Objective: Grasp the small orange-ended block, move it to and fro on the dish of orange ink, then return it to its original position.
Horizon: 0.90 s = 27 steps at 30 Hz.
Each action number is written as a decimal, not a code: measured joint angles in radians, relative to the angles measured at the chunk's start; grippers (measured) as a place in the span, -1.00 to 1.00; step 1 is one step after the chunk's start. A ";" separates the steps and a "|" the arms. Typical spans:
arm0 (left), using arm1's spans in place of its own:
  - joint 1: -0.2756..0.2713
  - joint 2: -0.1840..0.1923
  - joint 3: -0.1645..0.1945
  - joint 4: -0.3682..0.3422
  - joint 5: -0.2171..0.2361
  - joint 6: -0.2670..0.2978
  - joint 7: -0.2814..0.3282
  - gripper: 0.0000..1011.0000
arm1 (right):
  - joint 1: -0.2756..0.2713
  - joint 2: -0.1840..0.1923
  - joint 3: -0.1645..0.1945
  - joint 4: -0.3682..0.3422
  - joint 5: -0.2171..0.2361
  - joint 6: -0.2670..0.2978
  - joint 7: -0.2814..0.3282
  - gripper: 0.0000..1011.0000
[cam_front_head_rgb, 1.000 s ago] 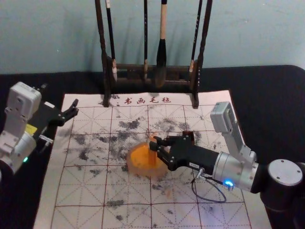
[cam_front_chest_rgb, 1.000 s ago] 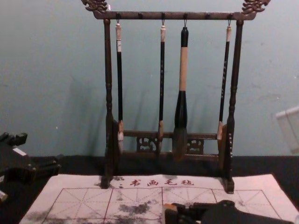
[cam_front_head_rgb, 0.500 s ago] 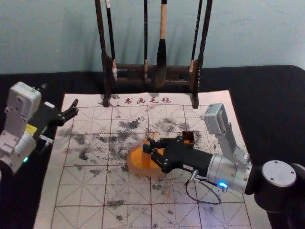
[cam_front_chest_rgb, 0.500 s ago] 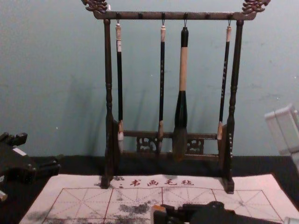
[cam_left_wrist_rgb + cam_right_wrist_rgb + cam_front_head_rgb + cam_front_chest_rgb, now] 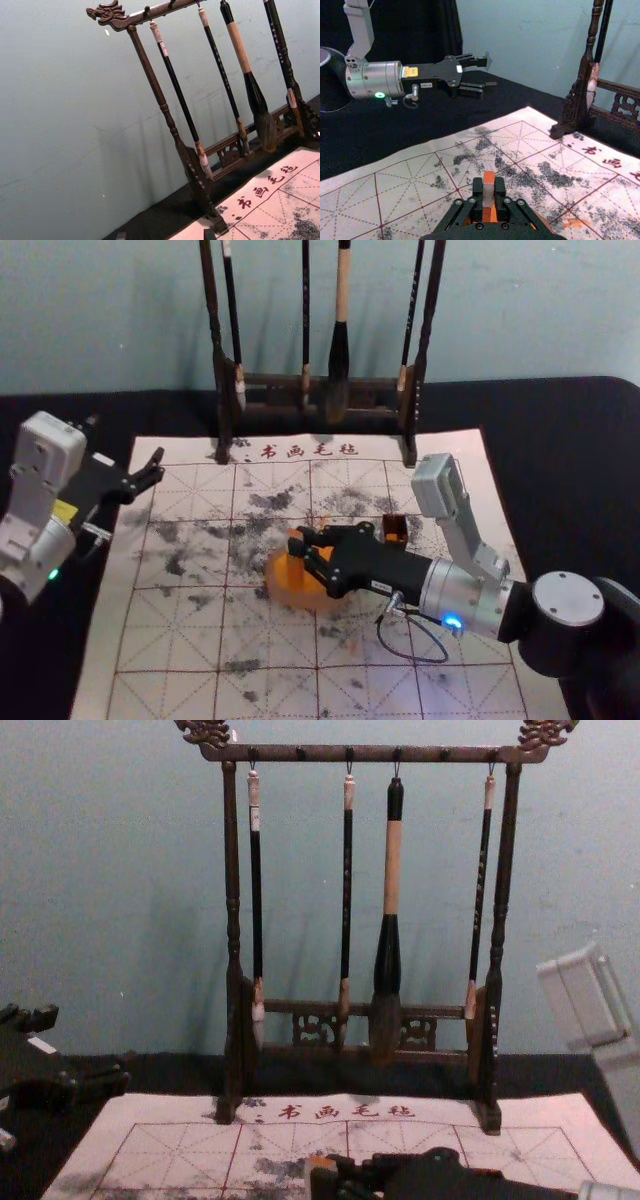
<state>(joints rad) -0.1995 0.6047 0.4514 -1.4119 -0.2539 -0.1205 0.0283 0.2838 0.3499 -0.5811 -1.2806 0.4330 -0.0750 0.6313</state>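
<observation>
The robot's right gripper (image 5: 302, 545) is reaching in from the right of the shallow round dish of orange ink (image 5: 284, 601), its two black fingers closing on a small upright block with orange ends and a pale middle (image 5: 296, 571). In the right wrist view, the right gripper (image 5: 489, 189) is gripping this block from both sides, the orange top end showing between the fingertips. The block is standing over the left part of the dish, its lower end pointing down at the ink; whether that end is pressing on the ink I cannot tell. A small dark open-topped box (image 5: 396, 530) is sitting beyond the dish and to its right. The left gripper (image 5: 158, 466) is hovering well to the left of the dish and farther back, holding nothing, its two black fingers standing apart. Under the dish, an off-white felt mat with red grid lines and black ink smudges (image 5: 165, 650) is lying on a black-covered table (image 5: 560, 440). Well beyond the dish, a dark carved wooden rack (image 5: 220, 390) is standing at the mat's far edge, and three slim dark-handled brushes (image 5: 347, 880) and one thick brush with a pale band on its handle (image 5: 391, 870) are hanging from it
</observation>
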 joint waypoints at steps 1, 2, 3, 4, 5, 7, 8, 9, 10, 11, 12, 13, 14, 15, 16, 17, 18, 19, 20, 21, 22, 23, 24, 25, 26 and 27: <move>0.000 0.000 0.000 0.000 0.000 0.000 0.000 0.98 | 0.002 -0.002 0.000 0.003 -0.001 0.000 0.000 -0.73; 0.000 0.000 0.000 0.000 0.000 0.000 0.000 0.98 | 0.003 -0.003 0.000 0.005 -0.002 -0.001 -0.001 -0.73; 0.000 0.000 0.000 0.000 0.000 0.000 0.000 0.98 | 0.005 -0.005 0.000 0.007 -0.003 -0.002 -0.001 -0.73; 0.000 0.000 0.000 0.000 0.000 0.000 0.000 0.98 | 0.009 -0.009 0.000 0.012 -0.004 -0.003 -0.003 -0.73; 0.000 0.000 0.000 0.000 0.000 0.000 0.000 0.98 | 0.010 -0.010 0.000 0.014 -0.005 -0.003 -0.004 -0.73; 0.000 0.000 0.000 0.000 0.000 0.000 0.000 0.98 | 0.013 -0.013 0.000 0.019 -0.006 -0.004 -0.005 -0.73; 0.000 0.000 0.000 0.000 0.000 0.000 0.000 0.98 | 0.016 -0.017 0.001 0.023 -0.007 -0.005 -0.007 -0.73; 0.000 0.000 0.000 0.000 0.000 0.000 0.000 0.98 | 0.019 -0.020 0.002 0.027 -0.007 -0.006 -0.008 -0.73; 0.000 0.000 0.000 0.000 0.000 0.000 0.000 0.98 | 0.019 -0.020 0.002 0.027 -0.007 -0.006 -0.008 -0.73; 0.000 0.000 0.000 0.000 0.000 0.000 0.000 0.98 | 0.020 -0.021 0.003 0.029 -0.007 -0.006 -0.009 -0.73; 0.000 0.000 0.000 0.000 0.000 0.000 0.000 0.98 | 0.024 -0.025 0.008 0.036 -0.008 -0.007 -0.013 -0.73; 0.000 0.000 0.000 0.000 0.000 0.000 0.000 0.98 | 0.025 -0.026 0.009 0.037 -0.007 -0.007 -0.014 -0.73; 0.000 0.000 0.000 0.000 0.000 0.000 0.000 0.98 | 0.025 -0.027 0.010 0.039 -0.008 -0.007 -0.015 -0.73; 0.000 0.000 0.000 0.000 0.000 0.000 0.000 0.98 | 0.026 -0.028 0.012 0.041 -0.008 -0.008 -0.016 -0.73; 0.000 0.000 0.000 0.000 0.000 0.000 0.000 0.98 | 0.026 -0.028 0.012 0.041 -0.008 -0.008 -0.016 -0.73; 0.000 0.000 0.000 0.000 0.000 0.000 0.000 0.98 | 0.027 -0.028 0.014 0.042 -0.008 -0.008 -0.017 -0.73; 0.000 0.000 0.000 0.000 0.000 0.000 0.000 0.98 | 0.027 -0.028 0.015 0.043 -0.008 -0.008 -0.018 -0.73; 0.000 0.000 0.000 0.000 0.000 0.000 0.000 0.98 | 0.027 -0.028 0.016 0.043 -0.009 -0.008 -0.019 -0.73; 0.000 0.000 0.000 0.000 0.000 0.000 0.000 0.98 | 0.027 -0.028 0.017 0.043 -0.010 -0.008 -0.021 -0.73; 0.000 0.000 0.000 0.000 0.000 0.000 0.000 0.98 | 0.027 -0.028 0.018 0.043 -0.010 -0.008 -0.021 -0.73; 0.000 0.000 0.000 0.000 0.000 0.000 0.000 0.98 | 0.027 -0.027 0.020 0.044 -0.010 -0.008 -0.023 -0.73; 0.000 0.000 0.000 0.000 0.000 0.000 0.000 0.98 | 0.027 -0.027 0.021 0.044 -0.010 -0.008 -0.023 -0.73; 0.000 0.000 0.000 0.000 0.000 0.000 0.000 0.98 | 0.026 -0.027 0.022 0.044 -0.011 -0.008 -0.024 -0.73; 0.000 0.000 0.000 0.000 0.000 0.000 0.000 0.98 | 0.026 -0.026 0.024 0.044 -0.011 -0.008 -0.024 -0.73; 0.000 0.000 0.000 0.000 0.000 0.000 0.000 0.98 | 0.025 -0.026 0.025 0.044 -0.011 -0.008 -0.025 -0.73; 0.000 0.000 0.000 0.000 0.000 0.000 0.000 0.98 | 0.025 -0.026 0.026 0.044 -0.011 -0.008 -0.025 -0.73</move>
<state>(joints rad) -0.1995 0.6047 0.4514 -1.4119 -0.2539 -0.1205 0.0283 0.3087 0.3244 -0.5550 -1.2371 0.4225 -0.0832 0.6064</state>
